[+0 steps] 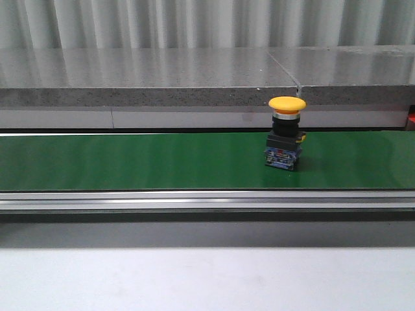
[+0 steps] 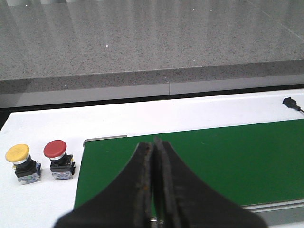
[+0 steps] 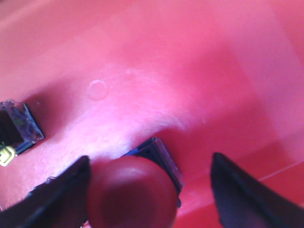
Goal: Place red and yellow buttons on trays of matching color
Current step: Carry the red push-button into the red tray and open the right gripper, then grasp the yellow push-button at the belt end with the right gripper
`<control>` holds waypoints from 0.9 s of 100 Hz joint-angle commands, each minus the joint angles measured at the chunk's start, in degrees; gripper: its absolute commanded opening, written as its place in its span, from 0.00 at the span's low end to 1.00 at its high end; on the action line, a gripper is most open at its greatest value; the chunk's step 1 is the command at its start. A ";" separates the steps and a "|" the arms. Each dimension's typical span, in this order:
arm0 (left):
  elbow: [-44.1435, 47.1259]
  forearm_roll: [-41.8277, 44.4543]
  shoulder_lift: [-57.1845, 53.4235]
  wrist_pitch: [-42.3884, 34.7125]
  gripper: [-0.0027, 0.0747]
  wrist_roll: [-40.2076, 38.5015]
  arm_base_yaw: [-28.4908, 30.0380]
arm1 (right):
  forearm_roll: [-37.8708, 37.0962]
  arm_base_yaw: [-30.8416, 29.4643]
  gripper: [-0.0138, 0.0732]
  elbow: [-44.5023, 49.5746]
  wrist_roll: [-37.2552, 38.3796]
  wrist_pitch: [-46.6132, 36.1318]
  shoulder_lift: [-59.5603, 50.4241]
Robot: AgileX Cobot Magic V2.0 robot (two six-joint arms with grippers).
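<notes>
- Our right gripper (image 3: 149, 190) hangs low over the red tray (image 3: 190, 71), jaws spread wide; a red button (image 3: 130, 194) stands between them, and its cap seems to touch one finger (image 3: 61, 194) while the other stands well apart. We judge it not gripped.
- A second button base (image 3: 16, 128) lies on the same tray, partly cut off at the picture's edge.
- Our left gripper (image 2: 153, 190) is pressed closed on nothing, poised above the green belt (image 2: 213, 161).
- Beside the belt's end stand a yellow button (image 2: 21, 164) and another red button (image 2: 58, 159), just apart.
- Farther along the belt, in the front view, a yellow-capped button (image 1: 285, 133) stands upright.
- We expect these buttons to be rigid, compact, top-heavy and smooth-capped; the squarer block base or the collar offers surer hold than the domed cap.
</notes>
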 commanded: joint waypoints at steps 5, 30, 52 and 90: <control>-1.52 -1.19 0.29 -3.80 0.01 -0.07 -0.40 | 1.06 -0.34 0.84 -2.10 -0.68 -1.87 -4.42; -1.52 -1.19 0.29 -3.80 0.01 -0.07 -0.40 | 1.28 -0.18 0.84 -2.10 -0.68 -1.85 -12.44; -1.52 -1.19 0.29 -3.80 0.01 -0.07 -0.40 | 1.28 3.43 0.84 -1.71 -1.60 2.44 -22.26; -1.52 -1.19 0.29 -3.80 0.01 -0.07 -0.40 | 1.28 14.78 0.84 13.81 -5.45 6.59 -43.38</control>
